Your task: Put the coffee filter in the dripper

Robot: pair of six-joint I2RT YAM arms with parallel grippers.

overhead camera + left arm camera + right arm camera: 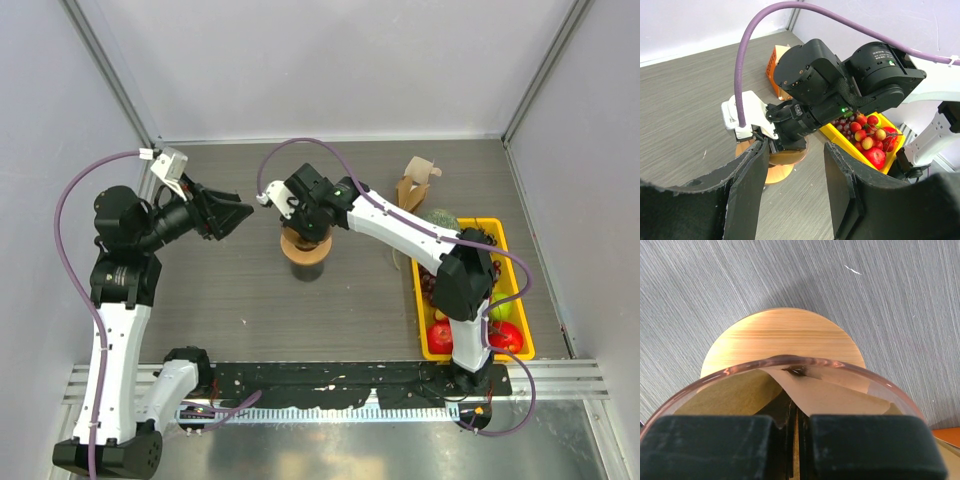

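Observation:
The dripper [305,256] stands mid-table, a clear glass cone on a round orange-brown collar. My right gripper [308,228] is directly over it. In the right wrist view the right gripper [797,427] is shut on the tan coffee filter [835,396], which sits folded inside the dripper's glass rim [790,360], above the collar [782,335]. My left gripper [235,213] is open and empty, held to the left of the dripper and pointing at it. In the left wrist view the left gripper [795,155] frames the dripper's collar [780,172] under the right wrist.
An open orange and brown cardboard box [413,185] stands at the back right and also shows in the left wrist view [773,65]. A yellow fruit tray [512,262] with apples and grapes sits along the right side, near the right arm's base.

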